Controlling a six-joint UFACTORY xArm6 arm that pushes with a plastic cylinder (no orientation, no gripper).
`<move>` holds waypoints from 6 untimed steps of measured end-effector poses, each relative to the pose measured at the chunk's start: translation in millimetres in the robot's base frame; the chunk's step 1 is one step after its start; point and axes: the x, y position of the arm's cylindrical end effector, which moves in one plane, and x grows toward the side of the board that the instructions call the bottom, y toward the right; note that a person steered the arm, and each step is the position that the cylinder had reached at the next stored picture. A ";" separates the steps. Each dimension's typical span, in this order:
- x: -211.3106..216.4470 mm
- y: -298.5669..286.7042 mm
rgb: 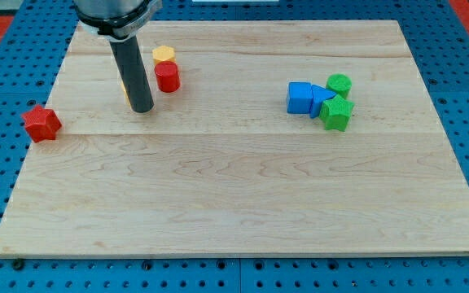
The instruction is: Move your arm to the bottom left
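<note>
My tip (142, 108) rests on the wooden board (243, 195) in the view's upper left part. A red cylinder (167, 77) stands just right of the rod, with a yellow hexagonal block (164, 54) behind it. A sliver of another yellow block (124, 88) shows at the rod's left edge, mostly hidden. A red star-shaped block (41, 123) lies at the board's left edge, left and a little below the tip.
At the view's right a cluster sits together: a blue cube (300, 98), a blue triangular block (322, 101), a green cylinder (339, 84) and a green star-shaped block (336, 114). Blue perforated table surrounds the board.
</note>
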 end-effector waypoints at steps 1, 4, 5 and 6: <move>18.9 -25.8; -15.3 -28.6; 65.8 -51.6; 130.2 -166.5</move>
